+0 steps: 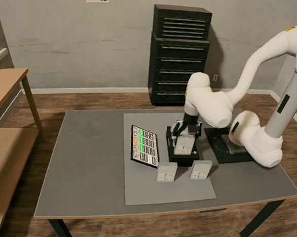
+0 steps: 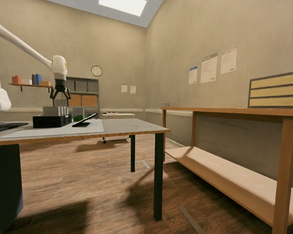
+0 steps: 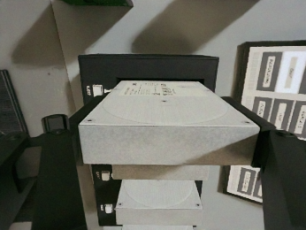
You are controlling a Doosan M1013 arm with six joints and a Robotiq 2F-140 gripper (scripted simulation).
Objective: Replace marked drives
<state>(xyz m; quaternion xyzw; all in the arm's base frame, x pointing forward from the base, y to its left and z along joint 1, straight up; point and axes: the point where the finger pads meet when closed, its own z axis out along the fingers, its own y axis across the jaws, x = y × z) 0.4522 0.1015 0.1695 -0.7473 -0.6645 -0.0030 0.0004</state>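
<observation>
My gripper (image 1: 187,134) (image 2: 60,98) (image 3: 163,110) is shut on a grey drive (image 1: 183,149) (image 2: 60,102) (image 3: 164,111), label end down. It stands higher than the other drives (image 2: 52,110) (image 3: 159,195) in the black dock (image 1: 184,161) (image 2: 46,122) (image 3: 148,64), over its end bay; whether its lower end is inside the bay is unclear. Two drives (image 1: 166,172) (image 1: 200,170) stand upright on the mat (image 1: 155,196) (image 2: 90,130) in front of the dock. The tilted screen (image 1: 144,145) (image 2: 85,119) shows several green cells, an orange box and a bright white cell; its text is too small.
The screen stands close beside the dock, on the side away from the arm's base. The arm's black base plate (image 1: 219,156) lies on the other side. The bench (image 1: 85,173) extends beyond the mat. A tool cabinet (image 1: 178,57) stands by the wall.
</observation>
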